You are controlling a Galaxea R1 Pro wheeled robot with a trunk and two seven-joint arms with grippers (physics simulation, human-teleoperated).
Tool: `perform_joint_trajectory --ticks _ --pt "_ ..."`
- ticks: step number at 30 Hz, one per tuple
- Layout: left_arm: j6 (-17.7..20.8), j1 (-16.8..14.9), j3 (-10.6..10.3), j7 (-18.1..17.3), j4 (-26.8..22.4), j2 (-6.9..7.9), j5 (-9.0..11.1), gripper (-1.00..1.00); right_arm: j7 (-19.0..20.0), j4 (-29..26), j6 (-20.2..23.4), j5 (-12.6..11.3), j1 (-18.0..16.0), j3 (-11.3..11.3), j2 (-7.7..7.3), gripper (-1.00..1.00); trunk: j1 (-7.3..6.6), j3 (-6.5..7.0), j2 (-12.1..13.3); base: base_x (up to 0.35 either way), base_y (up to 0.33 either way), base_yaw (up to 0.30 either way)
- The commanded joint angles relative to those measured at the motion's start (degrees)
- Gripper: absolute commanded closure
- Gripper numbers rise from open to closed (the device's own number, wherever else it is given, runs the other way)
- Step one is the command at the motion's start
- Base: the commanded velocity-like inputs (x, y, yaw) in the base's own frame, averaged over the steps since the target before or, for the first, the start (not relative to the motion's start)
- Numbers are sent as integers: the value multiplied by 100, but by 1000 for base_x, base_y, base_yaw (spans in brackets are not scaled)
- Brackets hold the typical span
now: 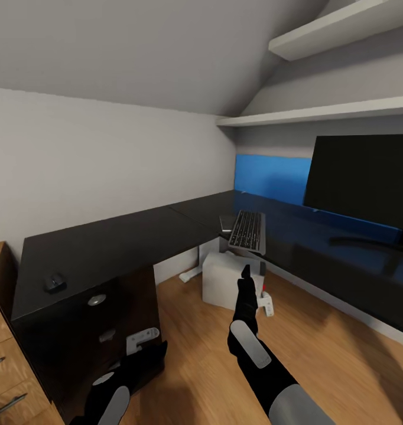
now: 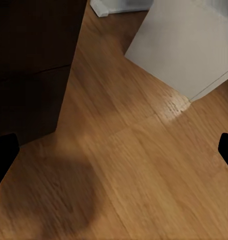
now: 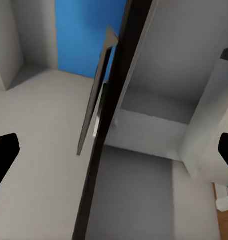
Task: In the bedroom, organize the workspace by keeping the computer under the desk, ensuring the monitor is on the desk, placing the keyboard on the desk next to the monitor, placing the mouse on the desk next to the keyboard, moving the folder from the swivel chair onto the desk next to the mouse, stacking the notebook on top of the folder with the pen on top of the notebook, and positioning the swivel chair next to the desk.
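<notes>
The black L-shaped desk (image 1: 107, 245) wraps the corner. The monitor (image 1: 364, 177) stands on its right wing. The keyboard (image 1: 247, 231) lies on the desk near the corner and overhangs the front edge, with the grey notebook (image 1: 227, 222) beside it. The mouse (image 1: 55, 283) sits on the left wing. The white computer (image 1: 228, 282) stands on the floor under the desk. My right gripper (image 1: 246, 274) is open and points up, below the keyboard's overhang. My left gripper (image 1: 151, 354) hangs open, low over the floor by the drawers. The folder, pen and swivel chair are out of view.
Drawers with silver knobs (image 1: 97, 300) fill the desk's left end. A light wooden cabinet (image 1: 0, 354) stands left of them. White shelves (image 1: 319, 112) run above the monitor, with a blue wall panel (image 1: 272, 177) behind the desk. Wooden floor (image 1: 189, 354) lies between my arms.
</notes>
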Motion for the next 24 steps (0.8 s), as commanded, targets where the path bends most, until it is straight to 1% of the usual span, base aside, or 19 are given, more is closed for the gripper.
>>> perform_joint_trajectory --ticks 1,6,10,13,20,24 --pt "-47 15 -11 50 -29 5 58 -100 6 1 -25 -32 -5 12 0 -100 1 -6 -3 255 0 0" --pt "-127 52 -23 49 -59 5 53 -100 7 10 -21 -33 -5 14 0 -100 1 -6 -3 149 0 0" --pt "-132 55 -111 52 -56 8 51 -100 7 11 -20 -33 -5 14 0 -100 1 -6 -3 236 0 0" --pt "-123 56 -187 52 -44 4 58 -100 7 4 -20 -33 -5 14 0 -100 1 -6 -3 112 0 0" --pt "-122 56 -204 52 -37 1 63 -100 7 2 -6 -33 -5 14 0 -100 1 -6 -3 136 81 0" --pt "-119 56 -204 52 -36 1 65 -100 7 2 33 -33 -5 14 0 -100 1 -6 -3 53 35 0"
